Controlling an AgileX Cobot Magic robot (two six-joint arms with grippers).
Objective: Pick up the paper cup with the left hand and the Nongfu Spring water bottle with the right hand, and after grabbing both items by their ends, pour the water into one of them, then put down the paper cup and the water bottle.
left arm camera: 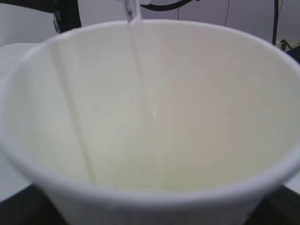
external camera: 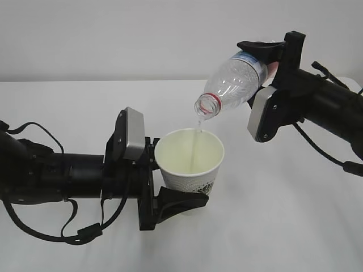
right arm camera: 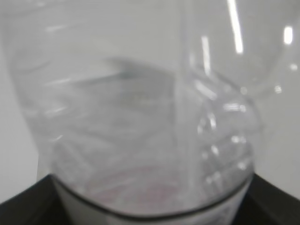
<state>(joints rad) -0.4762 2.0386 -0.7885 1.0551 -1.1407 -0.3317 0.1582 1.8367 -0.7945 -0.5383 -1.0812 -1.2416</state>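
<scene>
My left gripper (external camera: pixel 170 187) is shut on the white paper cup (external camera: pixel 189 163), holding it upright above the table by its lower part. The cup's cream interior (left arm camera: pixel 154 108) fills the left wrist view. My right gripper (external camera: pixel 271 56) is shut on the clear Nongfu Spring water bottle (external camera: pixel 235 84) near its labelled end, tilted neck-down to the left. Its red-ringed mouth (external camera: pixel 208 106) hangs just above the cup's rim. A thin stream of water (external camera: pixel 197 144) runs from the mouth into the cup, seen again as a stream of water (left arm camera: pixel 140 61). The bottle's clear body (right arm camera: pixel 150 122) fills the right wrist view.
The white table (external camera: pixel 283 215) lies under both arms, with a plain pale wall (external camera: pixel 113 34) behind. Black cables (external camera: pixel 62 226) loop beneath the left arm, and one cable (external camera: pixel 323 153) hangs under the right arm.
</scene>
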